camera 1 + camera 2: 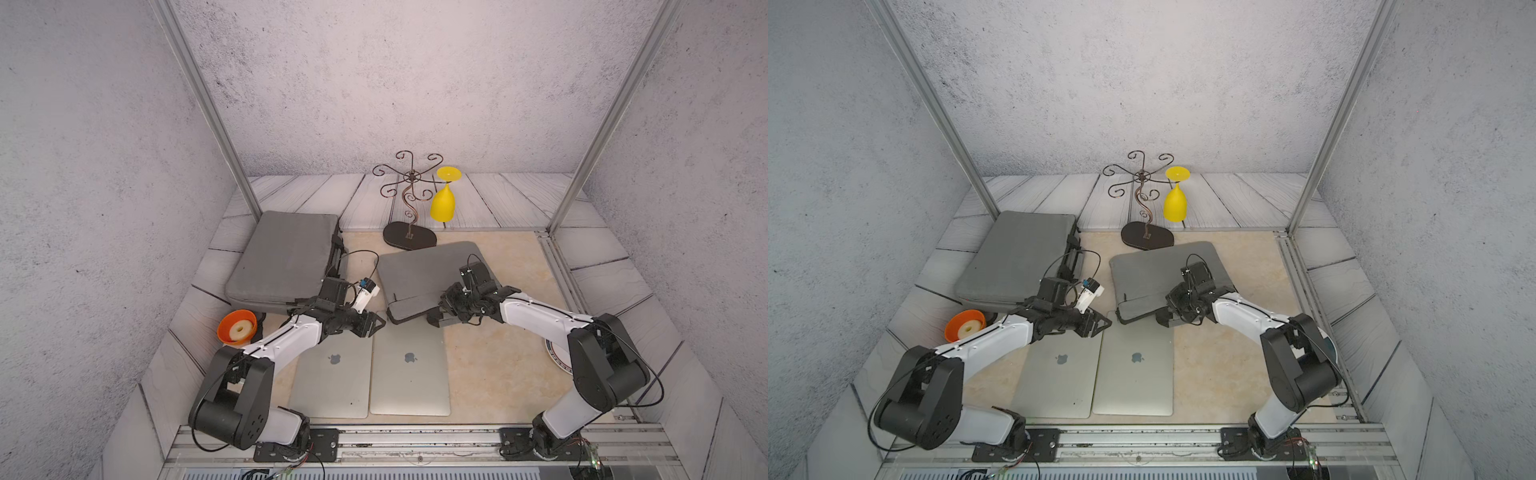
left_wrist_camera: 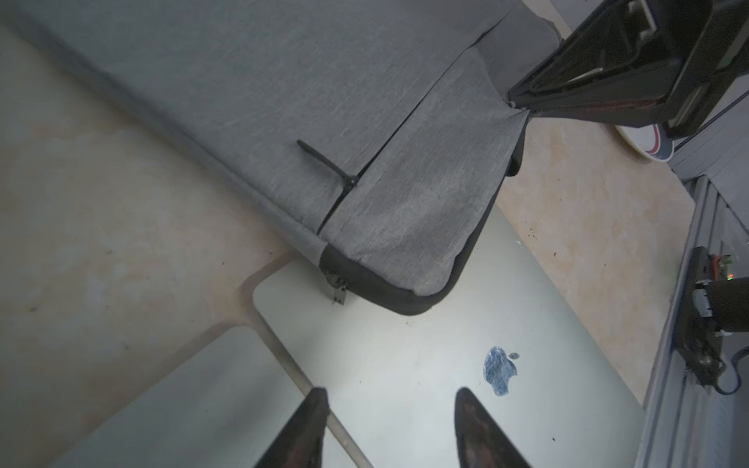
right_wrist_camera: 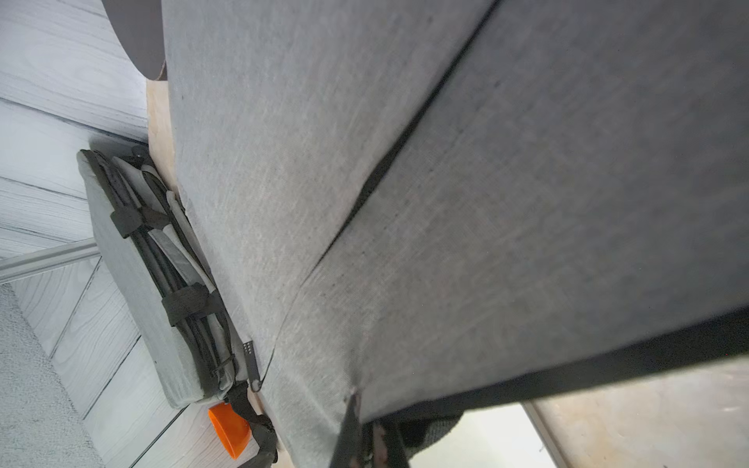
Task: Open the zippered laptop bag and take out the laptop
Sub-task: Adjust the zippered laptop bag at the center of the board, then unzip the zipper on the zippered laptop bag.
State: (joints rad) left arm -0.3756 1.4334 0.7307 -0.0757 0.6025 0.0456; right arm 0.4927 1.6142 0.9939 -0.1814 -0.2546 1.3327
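In both top views the laptop bag point(image 1: 419, 270) is seen lying flat just right of the table's centre. Its near lip rests over the far edge of a laptop point(image 1: 409, 374) at 6 o'clock from it. Whether that laptop came out of this bag cannot be told. A second laptop point(image 1: 332, 374) lies just beside the first at its 9 o'clock, and a larger grey bag point(image 1: 282, 257) is set toward the table's 10 o'clock. The right gripper point(image 1: 435, 316) is closed on the bag's near edge, judged to be holding the fabric so the zipper can be drawn against tension. The left gripper point(image 1: 377, 322) hangs over the laptops' far corners, pointed at the bag's near left corner.

In the left wrist view the left gripper point(image 2: 391, 391) is shown about half spread, with nothing between its fingers. It is aimed at the zipper pull point(image 2: 338, 293) hanging at the bag's black-trimmed corner, probably the next thing to be grasped. The fabric is puckered where the right gripper's tip is clamped.

In the right wrist view the right gripper point(image 3: 364, 429) is seen pinched shut on the bag's edge, with the cloth drawn taut from it.
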